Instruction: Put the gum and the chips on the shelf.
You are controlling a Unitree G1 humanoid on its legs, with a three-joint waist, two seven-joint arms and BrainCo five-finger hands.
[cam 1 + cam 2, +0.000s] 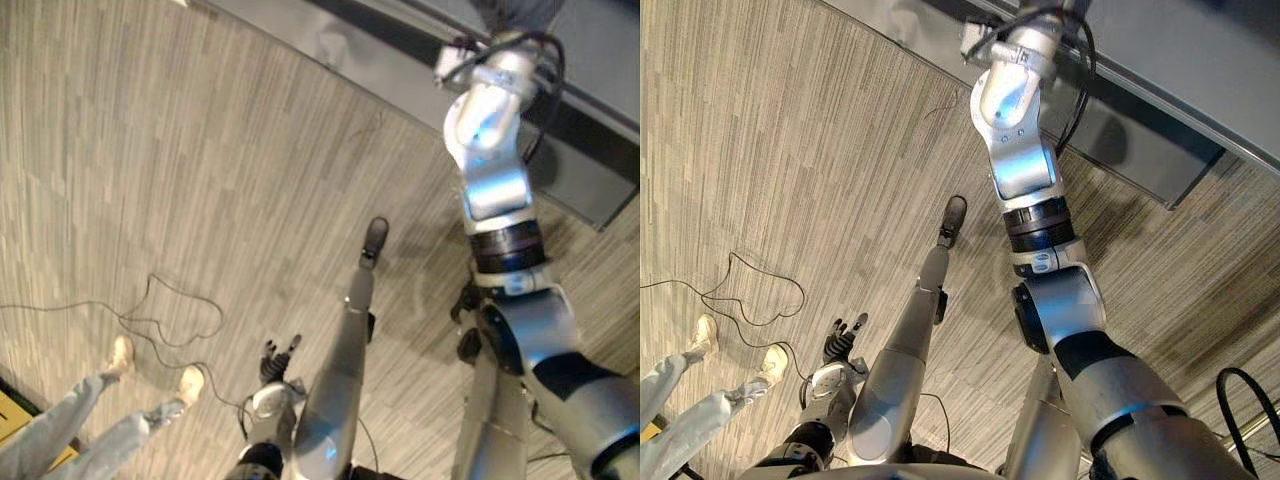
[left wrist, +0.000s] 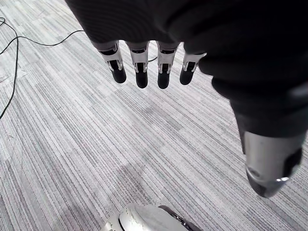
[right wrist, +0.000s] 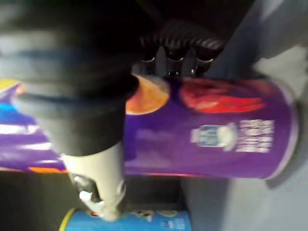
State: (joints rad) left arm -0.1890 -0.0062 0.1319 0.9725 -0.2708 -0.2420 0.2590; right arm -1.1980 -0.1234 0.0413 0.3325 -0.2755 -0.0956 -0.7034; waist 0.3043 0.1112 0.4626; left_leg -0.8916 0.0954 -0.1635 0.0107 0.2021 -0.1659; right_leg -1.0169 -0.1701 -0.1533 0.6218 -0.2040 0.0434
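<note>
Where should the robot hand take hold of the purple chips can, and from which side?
Around the middle of its long round body, coming from the side, across its length. The chips can is a smooth cylinder, so a grip can wrap round it there without sliding off an end. The right robot hand is curled round its middle in that way.

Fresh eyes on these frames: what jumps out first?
The purple chips can gripped in the right robot hand dominates the right wrist view, with a blue can showing past it. Next come the left robot hand, hanging open over the striped carpet, and a person's legs at the lower left of the head views.
</note>
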